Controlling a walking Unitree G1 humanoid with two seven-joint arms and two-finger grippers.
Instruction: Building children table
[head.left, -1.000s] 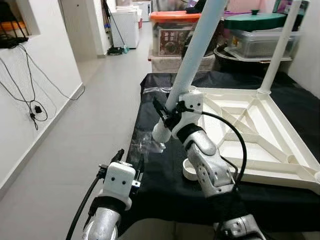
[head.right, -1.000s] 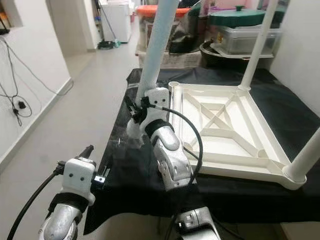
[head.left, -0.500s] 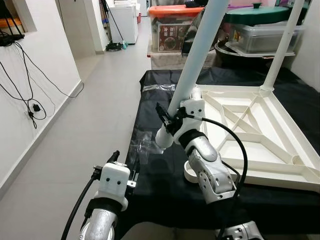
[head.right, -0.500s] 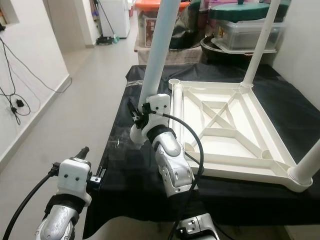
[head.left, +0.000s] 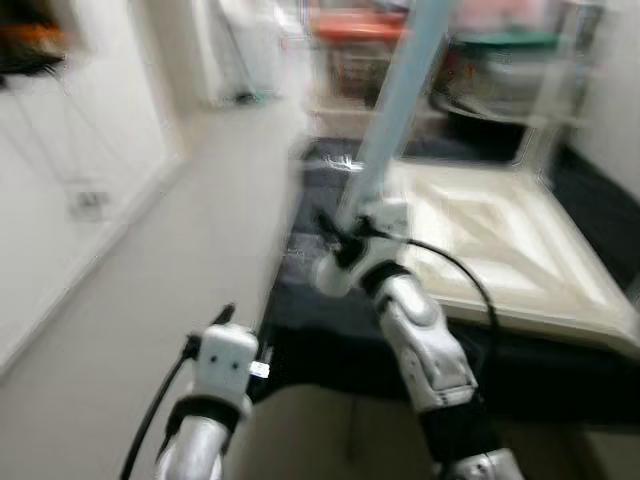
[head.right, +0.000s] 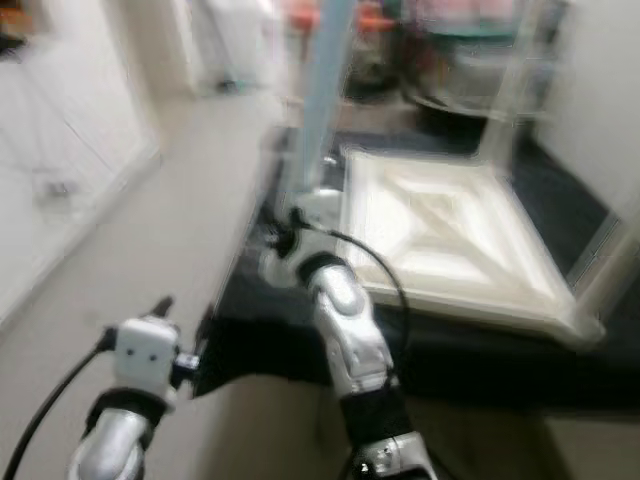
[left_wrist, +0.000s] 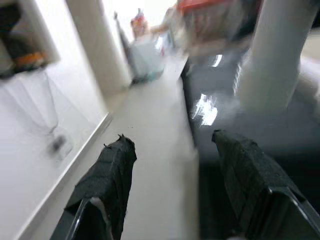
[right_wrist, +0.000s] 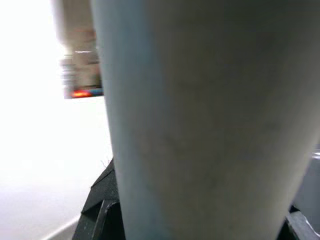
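Note:
The views are blurred. A white children's table top (head.left: 500, 240) lies upside down on a black cloth (head.left: 330, 330), with one leg (head.left: 548, 100) standing up at its far corner. My right gripper (head.left: 345, 245) is shut on a loose white table leg (head.left: 395, 110), which slants up and away from the table top's near-left corner. In the right wrist view the leg (right_wrist: 200, 125) sits right against a black finger (right_wrist: 102, 210). My left gripper (left_wrist: 175, 150) is open and holds nothing, low by the cloth's front-left edge.
Stacked storage boxes and lidded tubs (head.left: 480, 60) stand behind the black cloth. A white wall with hanging cables (head.left: 70, 180) runs along the left. Pale corridor floor (head.left: 200, 200) stretches between the wall and the cloth.
The head views have blurred and shifted with camera motion. My right gripper still holds the leg near the table top's corner. The left gripper stays open as it moves.

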